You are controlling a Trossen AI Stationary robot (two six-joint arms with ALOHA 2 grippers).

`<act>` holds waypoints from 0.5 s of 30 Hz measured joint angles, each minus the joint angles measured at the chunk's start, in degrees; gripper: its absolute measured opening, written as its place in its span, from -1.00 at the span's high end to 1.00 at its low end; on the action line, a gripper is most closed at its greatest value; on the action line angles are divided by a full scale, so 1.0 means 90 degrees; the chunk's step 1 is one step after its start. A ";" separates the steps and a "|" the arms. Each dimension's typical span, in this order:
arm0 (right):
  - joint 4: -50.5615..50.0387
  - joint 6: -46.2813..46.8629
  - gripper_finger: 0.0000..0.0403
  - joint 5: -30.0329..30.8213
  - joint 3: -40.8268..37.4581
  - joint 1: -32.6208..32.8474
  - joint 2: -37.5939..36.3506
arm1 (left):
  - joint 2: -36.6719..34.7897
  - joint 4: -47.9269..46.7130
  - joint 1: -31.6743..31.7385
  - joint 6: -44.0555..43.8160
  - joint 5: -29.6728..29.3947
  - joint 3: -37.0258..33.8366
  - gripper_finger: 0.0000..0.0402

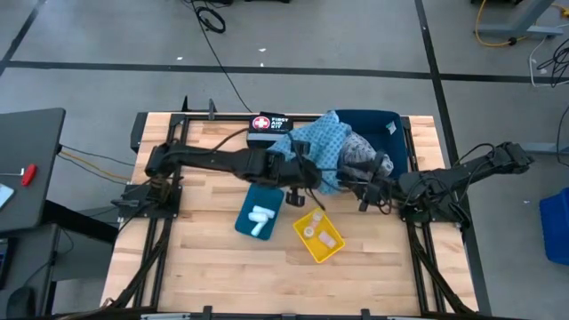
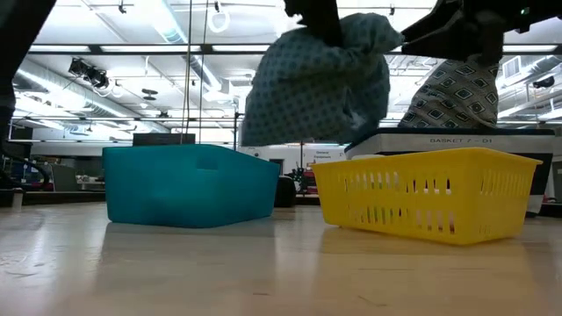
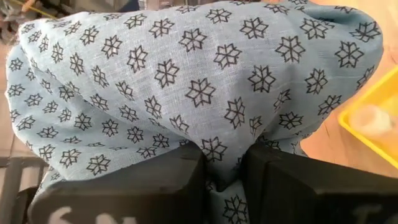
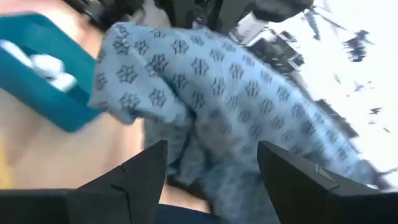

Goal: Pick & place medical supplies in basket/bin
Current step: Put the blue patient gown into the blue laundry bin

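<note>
My left gripper (image 1: 305, 172) (image 3: 221, 167) is over the table's middle, shut on a light-blue star-patterned cloth (image 1: 322, 144) (image 2: 316, 79). This cloth hangs bunched in front of the dark blue bin (image 1: 378, 124). A second patterned cloth (image 1: 363, 160) (image 2: 465, 92) lies at the bin's near side. My right gripper (image 1: 372, 185) (image 4: 214, 168) is open next to it, with cloth folds (image 4: 217, 93) ahead of its fingers. White rolls (image 1: 260, 218) lie in a teal tray (image 1: 249, 206). Pale vials (image 1: 311, 231) sit in a yellow basket (image 1: 331, 253). My left gripper pinches a bunched fold of the light-blue cloth (image 3: 217, 158) between its two fingers (image 3: 174, 180). Several layers are gathered there. In the low view the fingers come from above and the cloth hangs below them, off the table top. My right gripper: whether it touches the second cloth, I cannot tell.
The black first aid pouch (image 1: 268, 124) lies at the far edge, left of the bin. The teal tray (image 2: 189, 184) and the yellow basket (image 2: 430, 197) stand side by side on the near half. Bare wood (image 1: 196, 240) lies toward the near-left corner.
</note>
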 joint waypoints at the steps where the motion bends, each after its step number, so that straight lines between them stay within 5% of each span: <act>1: 0.0064 -0.0143 -0.28 0.0122 0.0000 0.0000 0.0000 | 0.0002 0.0124 0.0053 0.0090 0.0108 0.0000 0.74; 15: 0.0880 -0.1551 -0.28 0.0846 0.0000 0.0000 0.0002 | 0.0373 0.0804 0.0350 0.0881 0.0931 0.0007 0.74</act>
